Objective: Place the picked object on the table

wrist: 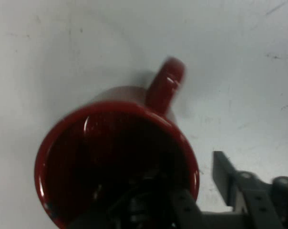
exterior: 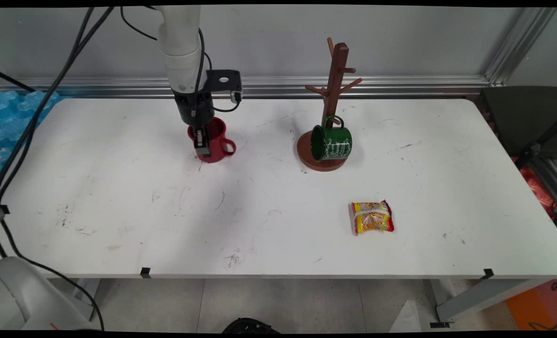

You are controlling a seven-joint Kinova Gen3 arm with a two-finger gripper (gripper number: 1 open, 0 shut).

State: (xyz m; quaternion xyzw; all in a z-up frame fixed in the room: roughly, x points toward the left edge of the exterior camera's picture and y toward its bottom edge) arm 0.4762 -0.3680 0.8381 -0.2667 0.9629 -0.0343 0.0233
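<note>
A red mug [exterior: 218, 141] stands upright on the white table [exterior: 119, 197], left of centre near the back, its handle [exterior: 230, 147] pointing right. My gripper [exterior: 205, 146] comes straight down on the mug's front rim. In the hand view the red mug [wrist: 106, 143] fills the lower left of the picture and the gripper [wrist: 197, 188] straddles the mug's wall. One finger is inside the cup; the other finger [wrist: 224, 171] stands outside with a small gap to the rim. The fingers are open, with nothing held.
A brown wooden mug tree [exterior: 335, 75] stands right of centre on a round base [exterior: 309, 157], with a green mug [exterior: 333, 142] hanging low on it. A yellow and red snack packet [exterior: 372, 217] lies nearer the front right. Black cables hang at the left.
</note>
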